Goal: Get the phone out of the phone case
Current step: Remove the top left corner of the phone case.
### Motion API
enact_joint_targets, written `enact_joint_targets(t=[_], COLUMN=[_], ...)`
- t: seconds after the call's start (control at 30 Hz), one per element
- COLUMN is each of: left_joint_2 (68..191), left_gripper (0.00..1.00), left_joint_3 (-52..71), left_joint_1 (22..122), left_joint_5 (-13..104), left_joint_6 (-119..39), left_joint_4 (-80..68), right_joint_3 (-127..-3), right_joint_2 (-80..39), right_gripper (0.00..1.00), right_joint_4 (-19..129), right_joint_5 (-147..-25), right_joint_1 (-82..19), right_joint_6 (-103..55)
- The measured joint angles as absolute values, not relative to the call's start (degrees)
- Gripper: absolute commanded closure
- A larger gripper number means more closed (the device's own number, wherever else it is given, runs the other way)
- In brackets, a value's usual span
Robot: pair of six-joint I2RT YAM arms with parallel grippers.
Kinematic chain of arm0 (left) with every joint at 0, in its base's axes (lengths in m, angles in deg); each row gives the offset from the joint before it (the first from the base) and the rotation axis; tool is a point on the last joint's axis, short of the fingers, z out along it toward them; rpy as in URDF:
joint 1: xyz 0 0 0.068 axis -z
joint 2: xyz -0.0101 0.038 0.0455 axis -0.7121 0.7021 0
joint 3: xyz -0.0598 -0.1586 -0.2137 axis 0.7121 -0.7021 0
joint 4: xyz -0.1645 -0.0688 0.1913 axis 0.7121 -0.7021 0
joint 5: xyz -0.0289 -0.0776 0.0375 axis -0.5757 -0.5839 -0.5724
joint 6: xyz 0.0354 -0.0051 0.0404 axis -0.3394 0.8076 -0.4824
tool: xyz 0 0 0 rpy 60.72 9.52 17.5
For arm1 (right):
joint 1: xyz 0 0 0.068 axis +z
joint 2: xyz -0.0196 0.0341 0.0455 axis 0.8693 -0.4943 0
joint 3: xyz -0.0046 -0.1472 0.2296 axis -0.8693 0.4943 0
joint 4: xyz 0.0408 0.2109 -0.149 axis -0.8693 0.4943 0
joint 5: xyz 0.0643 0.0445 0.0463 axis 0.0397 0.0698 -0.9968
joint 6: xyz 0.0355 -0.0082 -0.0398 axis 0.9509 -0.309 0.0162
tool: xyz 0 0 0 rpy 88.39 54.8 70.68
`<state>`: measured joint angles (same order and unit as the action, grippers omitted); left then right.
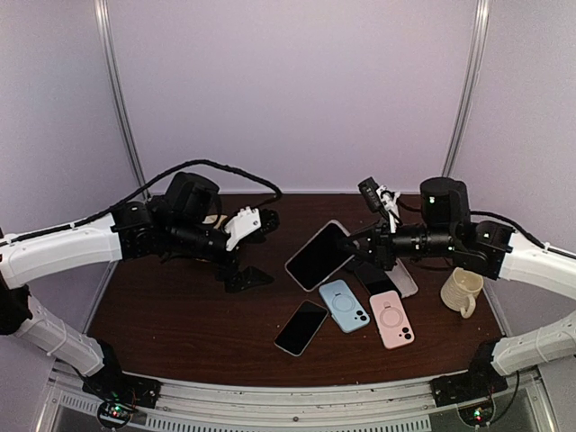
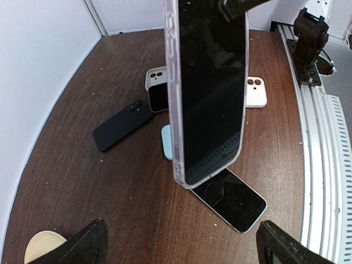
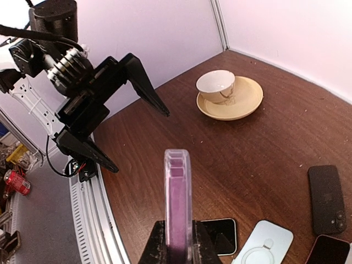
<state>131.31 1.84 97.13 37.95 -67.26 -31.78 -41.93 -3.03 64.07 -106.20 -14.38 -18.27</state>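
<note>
Hanging clear above the tabletop point(image 1: 180, 315), the phone point(image 1: 319, 256) sits in its clear case point(image 2: 171, 82), dark screen turned toward the left arm. It seems fully seated in the case, though the far end is hidden behind the fingers that hold it. The right claw point(image 1: 355, 243) is clamped together on that end, pinching phone and case by front and back, so that its own wrist view shows them edge-on point(image 3: 177, 203).

The left claw point(image 1: 261, 247) is spread wide, its two black fingers point(image 3: 148, 82) apart and aimed at the phone without touching it.

Under the raised phone lies a cracked phone point(image 2: 231, 198), flat on the wood. Just beside it are a blue case point(image 1: 344, 305) and a pink case point(image 1: 391, 319), backs up, with a black phone point(image 1: 301, 328) behind them. A mug point(image 1: 462, 292) stands near the right arm. Beyond the left arm, a cup point(image 3: 215, 85) rests on a saucer point(image 3: 242, 104).
</note>
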Motion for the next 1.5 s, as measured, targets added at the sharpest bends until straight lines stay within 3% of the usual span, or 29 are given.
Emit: enact_joint_targets(t=[0.53, 0.8, 1.0, 1.3, 1.5], left_joint_2=[125.74, 123.42, 122.83, 122.74, 124.27], left_gripper=[0.08, 0.15, 0.33, 0.48, 0.52], left_joint_3=[-3.45, -11.23, -13.07, -14.12, -13.83], left_joint_1=[97.13, 97.13, 97.08, 97.11, 97.15], left_joint_5=[31.81, 26.61, 20.32, 11.84, 8.93], left_joint_6=[-76.58, -83.79, -87.00, -88.86, -88.01], left_joint_4=[-30.73, -27.48, -26.78, -24.70, -24.07], right_joint_3=[-43.05, -43.68, -43.68, -43.81, -45.54], right_joint_2=[0.16, 0.82, 0.97, -2.28, -5.69], right_gripper=[1.00, 1.00, 1.00, 1.00, 1.00], right_joint_4=[66.10, 69.49, 69.75, 68.29, 67.50], right_joint_5=[-103.03, -111.51, -120.39, -126.79, -127.71], right_joint_1=[-13.42, -11.89, -11.58, -10.80, -8.87], right_joint_6=[-30.55, -43.67, -51.49, -57.06, -58.46])
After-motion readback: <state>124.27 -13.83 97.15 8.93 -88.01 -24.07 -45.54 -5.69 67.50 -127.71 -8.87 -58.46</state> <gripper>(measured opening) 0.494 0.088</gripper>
